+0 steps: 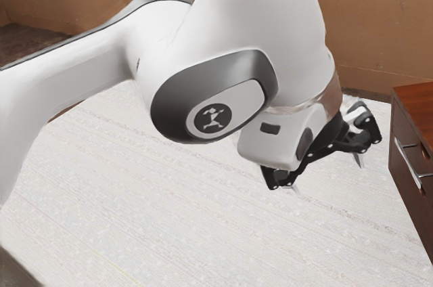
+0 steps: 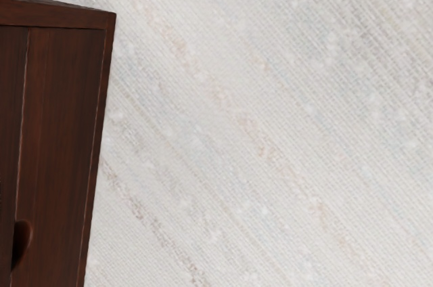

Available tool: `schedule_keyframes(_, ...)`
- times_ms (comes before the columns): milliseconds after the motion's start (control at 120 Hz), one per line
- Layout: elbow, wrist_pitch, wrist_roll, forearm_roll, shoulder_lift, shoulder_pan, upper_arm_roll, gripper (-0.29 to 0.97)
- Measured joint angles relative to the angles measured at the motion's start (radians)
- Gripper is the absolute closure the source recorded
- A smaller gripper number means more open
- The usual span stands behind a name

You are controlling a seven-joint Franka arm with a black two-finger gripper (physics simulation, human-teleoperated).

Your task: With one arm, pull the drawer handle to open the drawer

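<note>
**Open gripper hovers short of the drawer handle, nothing held**

The black two-finger gripper hangs a little above the table at the end of the white robot arm. Its fingers are spread wide and there is nothing between them. In the exterior view the fingers point toward 4 o'clock, angled down and toward the cabinet.

Under and around the gripper lies the pale, off-white table surface with a woven cloth texture.

At 3 o'clock from the gripper, at the edge of the exterior view, stands the dark reddish-brown wooden drawer cabinet. On its front face is the slim grey metal bar handle, set on the upper drawer front. The handle is near the gripper but clearly apart from it, with bare table between them. The drawer front looks flush with the cabinet, so the drawer appears closed.

In the wrist view, the same cabinet shows as dark wood panels next to the pale table.

Behind everything, at 12 o'clock in the exterior view, is a plain tan-brown wall.

Judging by this, the step in hand is the approach: the handle is not yet grasped and no pulling has begun. The next move calls for carrying the gripper toward 3 o'clock, lining the open fingers up on either side of the bar, closing on it, then pulling back toward 9 o'clock.
</note>
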Motion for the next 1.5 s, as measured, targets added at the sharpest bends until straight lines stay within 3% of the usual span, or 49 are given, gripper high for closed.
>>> schedule_keyframes(142,-0.022,0.136,0.073,-0.003,0.006,-0.041,0.021,0.00)
schedule_keyframes(367,-0.021,0.239,0.159,-0.004,0.036,0.086,0.029,0.00)
schedule_keyframes(583,-0.016,0.280,0.217,-0.003,0.066,0.047,0.024,0.00)
schedule_keyframes(1500,-0.013,0.443,0.318,-0.017,0.191,0.065,0.019,0.00)
